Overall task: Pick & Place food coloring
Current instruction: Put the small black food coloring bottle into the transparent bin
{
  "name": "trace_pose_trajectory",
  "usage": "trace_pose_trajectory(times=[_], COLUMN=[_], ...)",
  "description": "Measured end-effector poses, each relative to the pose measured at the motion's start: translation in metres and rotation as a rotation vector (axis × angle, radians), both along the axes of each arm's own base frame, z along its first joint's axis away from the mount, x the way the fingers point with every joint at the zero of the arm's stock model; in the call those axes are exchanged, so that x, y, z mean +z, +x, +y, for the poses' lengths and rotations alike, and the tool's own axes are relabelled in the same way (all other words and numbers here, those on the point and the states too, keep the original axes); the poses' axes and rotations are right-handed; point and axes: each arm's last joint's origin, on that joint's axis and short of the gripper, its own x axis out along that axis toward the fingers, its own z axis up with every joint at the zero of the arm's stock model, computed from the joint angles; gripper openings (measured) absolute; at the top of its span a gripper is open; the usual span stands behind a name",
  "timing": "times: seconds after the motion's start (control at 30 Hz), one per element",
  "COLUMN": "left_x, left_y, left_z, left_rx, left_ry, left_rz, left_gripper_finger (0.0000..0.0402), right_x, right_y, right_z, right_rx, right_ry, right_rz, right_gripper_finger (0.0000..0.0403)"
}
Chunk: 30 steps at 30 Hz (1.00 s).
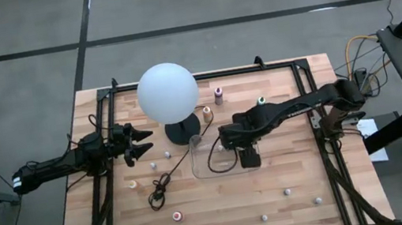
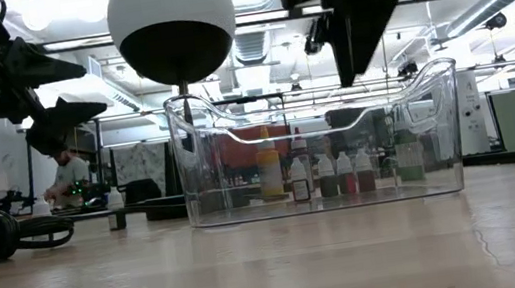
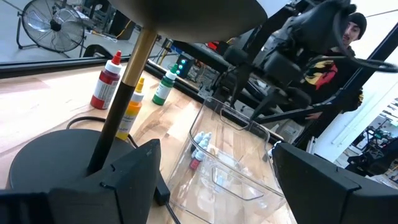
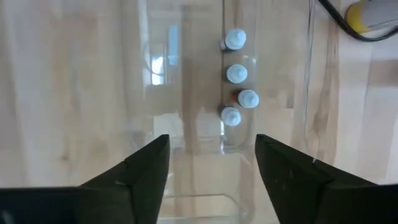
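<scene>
Several tiny white-capped food coloring bottles point(image 4: 236, 73) stand upright in a row on the floor of the clear plastic tray point(image 1: 203, 166); the low view shows them point(image 2: 337, 175) through its wall. Other small bottles stand scattered on the table, such as a red-capped one point(image 1: 176, 215) and a green-capped one point(image 1: 261, 100). My right gripper point(image 4: 211, 155) hangs open above the tray point(image 4: 311, 74), pointing down, with nothing between its fingers. My left gripper point(image 1: 146, 143) is open and held level in the air beside the lamp base point(image 1: 181, 131), pointing toward the tray point(image 3: 230, 162).
A big white globe lamp point(image 1: 168, 92) stands on a black base just left of the tray. Its black cord point(image 1: 160, 186) loops over the table toward the near edge. Taller red point(image 3: 107, 81), yellow point(image 3: 130, 109) and green point(image 3: 163, 87) bottles stand to the right of the lamp. A person point(image 3: 348, 25) is beyond the table.
</scene>
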Motion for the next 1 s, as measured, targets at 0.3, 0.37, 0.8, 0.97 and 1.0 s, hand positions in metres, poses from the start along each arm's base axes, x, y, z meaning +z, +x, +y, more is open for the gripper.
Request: trace_pose_trajectory(times=[0.3, 0.37, 0.8, 0.97, 1.0], left_x=[0.0, 0.0, 0.0, 0.0, 0.0], left_y=[0.0, 0.0, 0.0, 0.0, 0.0], left_z=[0.0, 0.0, 0.0, 0.0, 0.0], left_rx=[-0.001, 0.0, 0.0, 0.0, 0.0], left_ry=[0.0, 0.0, 0.0, 0.0, 0.0], left_rz=[-0.001, -0.001, 0.0, 0.0, 0.0], left_gripper_finger=[0.0279, 0.0279, 0.0279, 0.0279, 0.0279], right_x=[0.018, 0.02, 0.051, 0.067, 0.07], right_y=[-0.016, -0.019, -0.058, -0.072, -0.075], right_z=[0.024, 0.029, 0.055, 0.064, 0.066], right_rx=[-0.076, -0.104, -0.29, -0.328, -0.336], right_ry=[0.033, 0.041, 0.081, 0.09, 0.091], right_rz=[0.007, 0.011, 0.074, 0.083, 0.086], right_gripper_finger=[0.0297, 0.0308, 0.0342, 0.0337, 0.0336])
